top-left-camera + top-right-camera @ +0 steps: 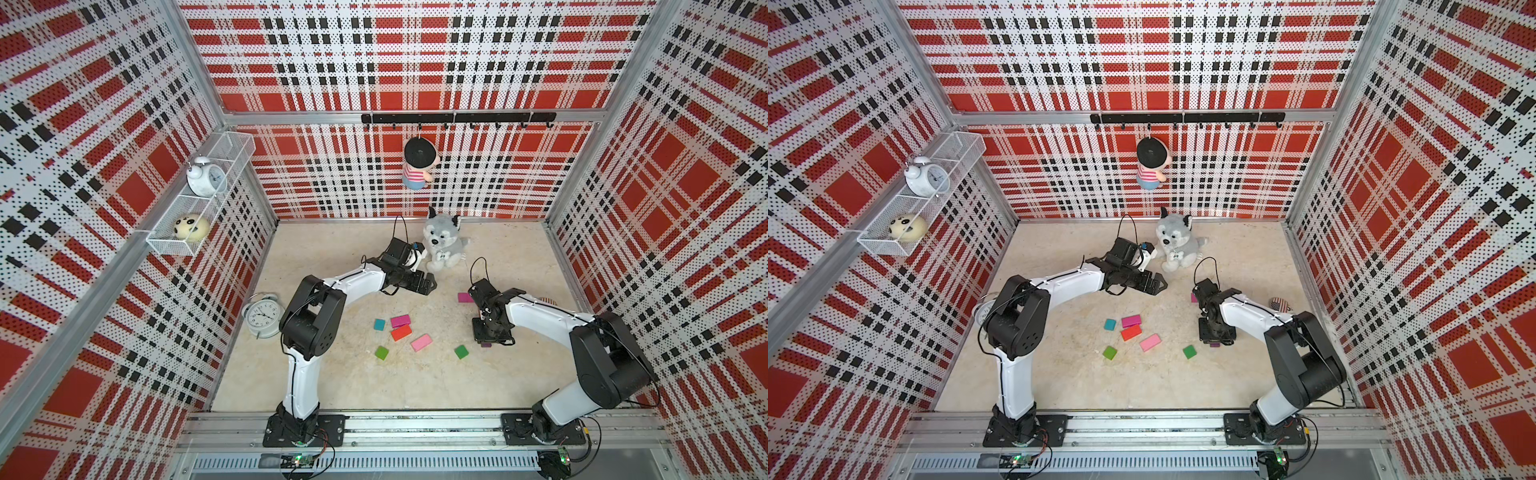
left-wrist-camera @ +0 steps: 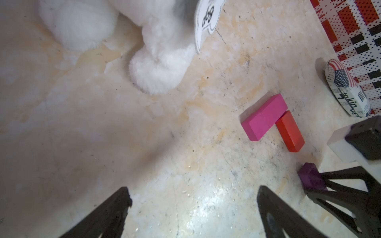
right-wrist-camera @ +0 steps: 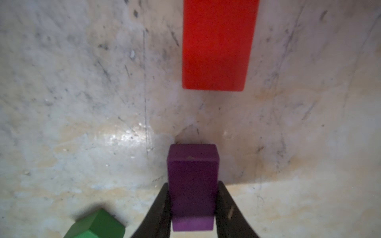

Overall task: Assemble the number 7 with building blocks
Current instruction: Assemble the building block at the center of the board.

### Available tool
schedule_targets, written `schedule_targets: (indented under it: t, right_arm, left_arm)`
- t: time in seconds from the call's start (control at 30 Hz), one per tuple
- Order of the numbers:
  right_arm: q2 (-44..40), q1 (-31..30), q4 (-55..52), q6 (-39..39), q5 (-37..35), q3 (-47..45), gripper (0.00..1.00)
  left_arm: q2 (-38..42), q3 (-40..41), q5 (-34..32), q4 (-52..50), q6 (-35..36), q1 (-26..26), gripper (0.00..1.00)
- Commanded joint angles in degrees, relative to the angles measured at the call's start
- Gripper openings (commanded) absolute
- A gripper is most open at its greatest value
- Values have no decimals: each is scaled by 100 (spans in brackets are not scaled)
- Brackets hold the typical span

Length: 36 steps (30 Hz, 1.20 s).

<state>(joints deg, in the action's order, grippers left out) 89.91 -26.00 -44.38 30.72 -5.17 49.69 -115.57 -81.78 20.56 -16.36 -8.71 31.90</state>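
My right gripper (image 3: 193,184) is shut on a purple block (image 3: 192,164) that is down at the table surface. A red block (image 3: 218,45) lies just beyond it, joined to a magenta bar (image 2: 265,116). A green square (image 3: 97,224) lies beside the fingers. In both top views the right arm hides part of this group; a purple sliver (image 1: 485,344) and some of the magenta bar show. Loose building blocks lie mid-table: teal (image 1: 379,324), magenta (image 1: 400,320), red (image 1: 401,332), pink (image 1: 421,342) and green (image 1: 381,353). My left gripper (image 2: 193,190) hangs open over bare table near the dog.
A plush dog (image 1: 442,245) sits at the back, close to my left wrist. An alarm clock (image 1: 262,314) stands by the left wall. A flag-printed pouch (image 2: 346,88) lies against the right wall. A wire shelf (image 1: 199,195) juts from the left wall.
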Motion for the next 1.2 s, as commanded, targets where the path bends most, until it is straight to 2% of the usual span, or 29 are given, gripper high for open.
schedule_targets:
  t: [0.0, 0.43, 1.17]
  right_arm:
    - [151, 70, -109, 56, -158, 145, 36]
    - [393, 322, 17, 53, -82, 254, 37]
    - [588, 462, 144, -4, -27, 374, 39]
  left_arm:
    - [-44, -258, 62, 50, 11, -19, 98]
    - [-116, -420, 177, 45, 16, -12, 98]
    - [111, 34, 421, 42, 184, 123, 98]
